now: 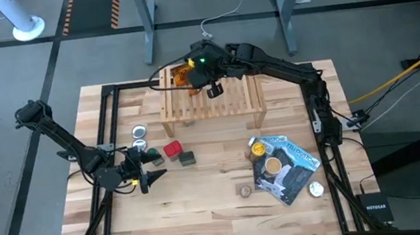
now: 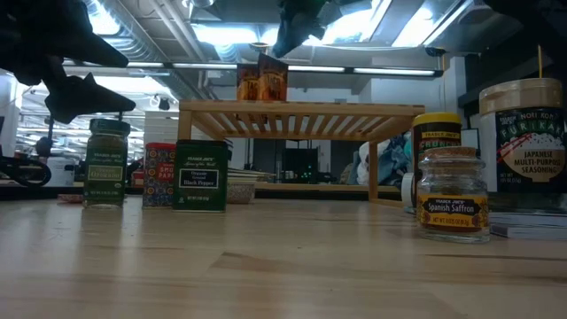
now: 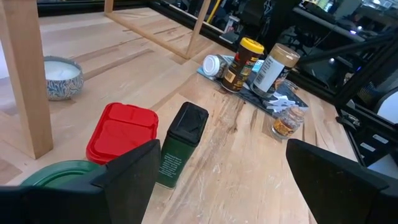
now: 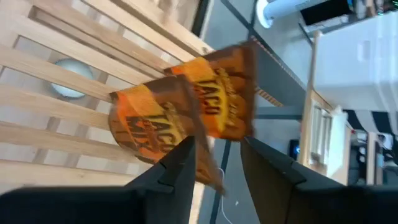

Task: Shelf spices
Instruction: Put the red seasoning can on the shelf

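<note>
**Right wrist view: fingers parted just off the taco packets, packets up on the shelf**

Right gripper (image 4: 217, 165): fingers (image 4: 171, 174) spread, narrow gap, nothing pinched. Directly past the tips: two orange taco-mix packets (image 4: 186, 115), upright and overlapping, standing on the shelf (image 4: 37, 99) slats near its back corner. Contact between fingertips and packets: cannot tell. Below the slats beside the packets: pale round disc (image 4: 68, 78), seen through the gaps.

High view, same gripper (image 1: 215, 89): over the shelf (image 1: 212, 105), packets (image 1: 181, 75) just beside it toward the rack's far left corner. Low view: packets (image 2: 261, 81) upright on the shelf top (image 2: 301, 111).

Left gripper (image 3: 217, 180): fingers (image 3: 134, 174) spread wide, empty, low over the table (image 1: 219, 189). Just ahead of the tips: green-capped jar (image 3: 56, 174) nearest, then red-capped jar (image 3: 121, 130) and dark square tin (image 3: 183, 140) side by side, tin close beside the red cap. Farther out: shelf leg (image 3: 28, 81), small white dish (image 3: 62, 74). Well beyond: yellow-capped jar (image 3: 245, 62) and tan-capped jar (image 3: 273, 65) on a glossy pouch (image 3: 267, 96), small saffron jar (image 3: 286, 121) near its edge.

High view, left gripper (image 1: 151, 177): well apart from the shelf, about midway along the left side of the table, red jar (image 1: 172, 148) and tin (image 1: 188, 158) just beyond.
</note>
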